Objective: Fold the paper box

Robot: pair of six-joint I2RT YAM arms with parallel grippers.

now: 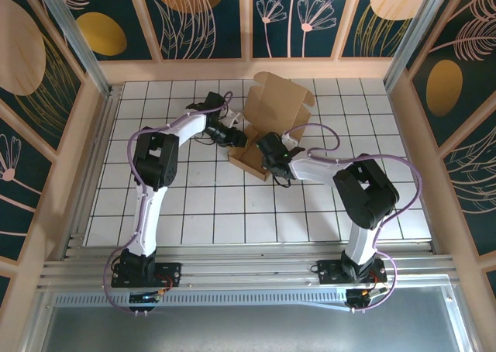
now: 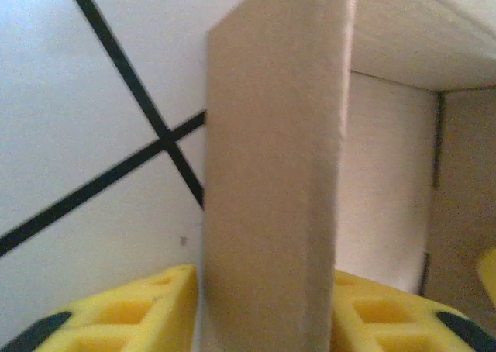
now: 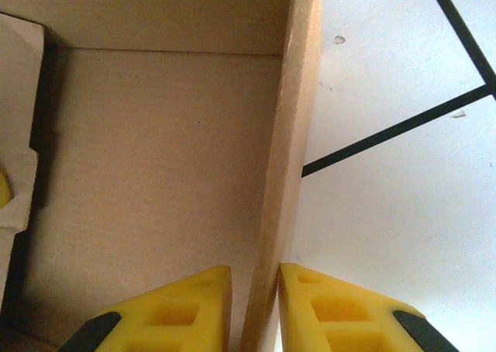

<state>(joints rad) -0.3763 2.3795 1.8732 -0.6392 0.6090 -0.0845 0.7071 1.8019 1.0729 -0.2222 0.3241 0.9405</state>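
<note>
At opposite walls of the paper box (image 1: pixel 275 104), my left hand (image 2: pixel 267 309) and right hand (image 3: pixel 256 305) pinch; I'd hold walls square.

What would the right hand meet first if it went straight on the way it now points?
The right hand straddles a wall of the box. Going straight on, it would probably go mostly down and meet the box floor or the table beside that wall first; depth is unclear.
</note>
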